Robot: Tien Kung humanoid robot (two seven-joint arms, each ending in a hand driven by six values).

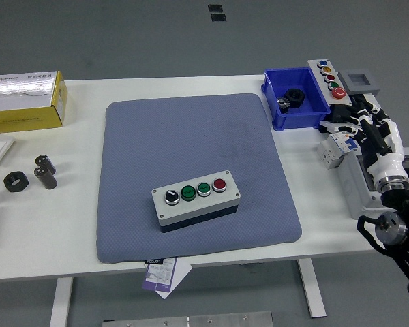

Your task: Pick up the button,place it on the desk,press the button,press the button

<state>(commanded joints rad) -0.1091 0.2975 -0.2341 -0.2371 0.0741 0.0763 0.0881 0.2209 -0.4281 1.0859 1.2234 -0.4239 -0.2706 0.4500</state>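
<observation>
One robot hand, right, fingers spread, empty, well apart from button box on mat.

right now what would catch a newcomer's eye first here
The grey button box with one black, two green and one red button sits on the blue-grey mat at the table's middle. Behind the mat's right corner stands a bright blue bin, and the right hand hovers open at the right edge.

We see faint print on the yellow box left of the blue mat, too small to read.
</observation>
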